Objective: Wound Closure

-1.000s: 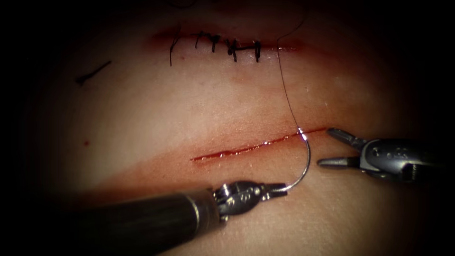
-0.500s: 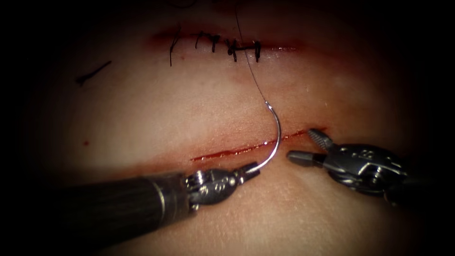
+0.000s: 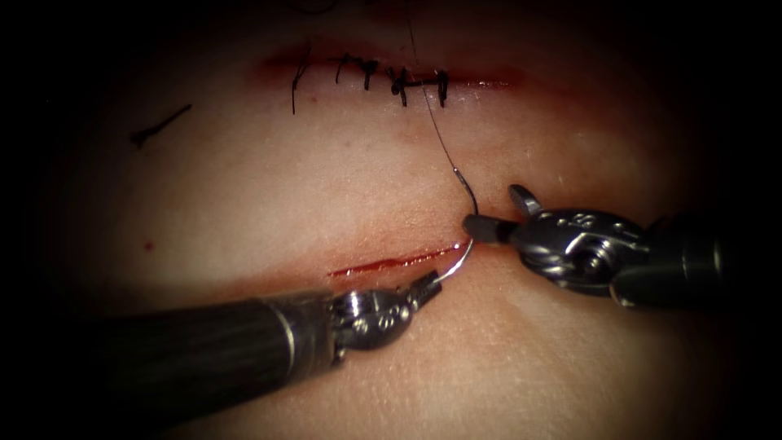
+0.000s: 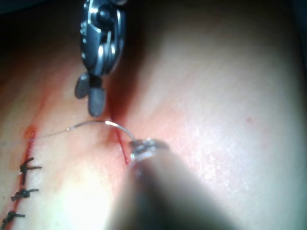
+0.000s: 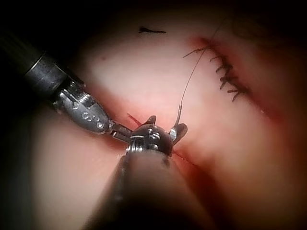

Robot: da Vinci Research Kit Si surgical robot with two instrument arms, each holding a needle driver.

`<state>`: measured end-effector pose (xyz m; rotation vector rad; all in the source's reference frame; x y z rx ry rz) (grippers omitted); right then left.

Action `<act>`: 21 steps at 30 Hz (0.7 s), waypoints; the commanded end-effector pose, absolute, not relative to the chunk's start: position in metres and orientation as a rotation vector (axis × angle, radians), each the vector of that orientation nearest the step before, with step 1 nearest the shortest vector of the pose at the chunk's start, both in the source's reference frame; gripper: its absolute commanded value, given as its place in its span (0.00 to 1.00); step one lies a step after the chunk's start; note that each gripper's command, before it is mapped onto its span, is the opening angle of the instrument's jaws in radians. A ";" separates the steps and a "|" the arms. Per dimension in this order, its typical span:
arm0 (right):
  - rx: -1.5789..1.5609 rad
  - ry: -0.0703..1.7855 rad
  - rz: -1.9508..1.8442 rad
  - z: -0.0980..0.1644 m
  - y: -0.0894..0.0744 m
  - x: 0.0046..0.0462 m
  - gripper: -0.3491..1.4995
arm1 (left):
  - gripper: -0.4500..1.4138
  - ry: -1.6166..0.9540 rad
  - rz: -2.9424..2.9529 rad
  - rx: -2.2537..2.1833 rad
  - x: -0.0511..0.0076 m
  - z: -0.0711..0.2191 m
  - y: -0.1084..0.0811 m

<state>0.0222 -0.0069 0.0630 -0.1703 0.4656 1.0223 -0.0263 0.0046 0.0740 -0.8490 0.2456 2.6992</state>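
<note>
Left gripper (image 3: 423,287) nearest the endoscope, in from lower left, clamped on the needle (image 3: 467,244) close to its pointed end. In my left wrist view the needle (image 4: 115,125) curves out of my left gripper (image 4: 144,146).

From my grip the needle arcs up and right, crosses the right end of the open cut (image 3: 399,261), then curls back left to the swaged end on the far side of the cut. Bulge of the curve faces right, toward my other tool. Chord runs roughly near-to-far, tip end near, thread end far. Looks free above the tissue (image 3: 244,204), not buried, though I can't rule out the arc brushing the cut edge.

Right gripper (image 3: 501,213) comes in from the right, jaws spread, one jaw touching or just beside the needle's upper arc, the other jaw raised clear. Holding nothing. Right wrist view agrees: right gripper (image 5: 165,125) jaws apart with the needle's thread end (image 5: 178,116) standing between them.

Key relation: needle lies immediately left of the right gripper, which is the free one and sits on the swaged half; left owns the tip half.

Thread (image 3: 436,130) leaves the swaged end and goes up and left past the stitched cut (image 3: 391,80) at the far side. Loose cut end of thread (image 3: 159,125) far left.
</note>
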 end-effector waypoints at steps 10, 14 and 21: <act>-0.132 0.435 1.012 0.066 -0.007 0.0241 0.71 | 0.00 0.286 2.720 -0.858 -0.0270 0.074 0.004; -0.119 0.427 1.005 0.067 -0.007 0.0242 0.70 | 0.00 0.314 2.731 -0.867 -0.0270 0.074 0.004; -0.107 0.404 0.990 0.069 -0.007 0.0241 0.67 | 0.00 0.350 2.755 -0.871 -0.0271 0.074 0.004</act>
